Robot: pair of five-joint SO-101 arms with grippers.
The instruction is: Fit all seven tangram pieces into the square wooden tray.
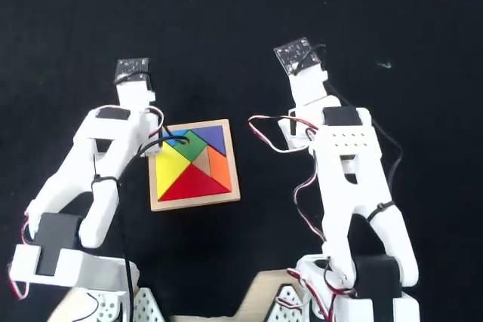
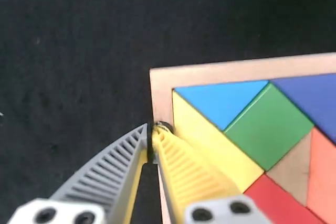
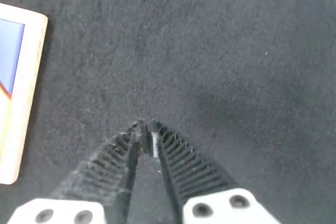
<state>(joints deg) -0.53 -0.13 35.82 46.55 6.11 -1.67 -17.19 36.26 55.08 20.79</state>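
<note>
Wooden tray (image 1: pixel 196 201) lies flat on the black table (image 1: pixel 423 50) between both arms, with the coloured tangram pieces (image 1: pixel 189 179) seated inside. Left gripper (image 2: pixel 151 129): fingers pressed together, tips at the tray rim beside the yellow piece (image 2: pixel 210 142). Right gripper (image 3: pixel 146 128): fingers pressed together over bare table, near the tray.

No text, label, number or sign is showing clearly enough to be read in any view.

A black cloth (image 1: pixel 407 50) lies spread flat.
</note>
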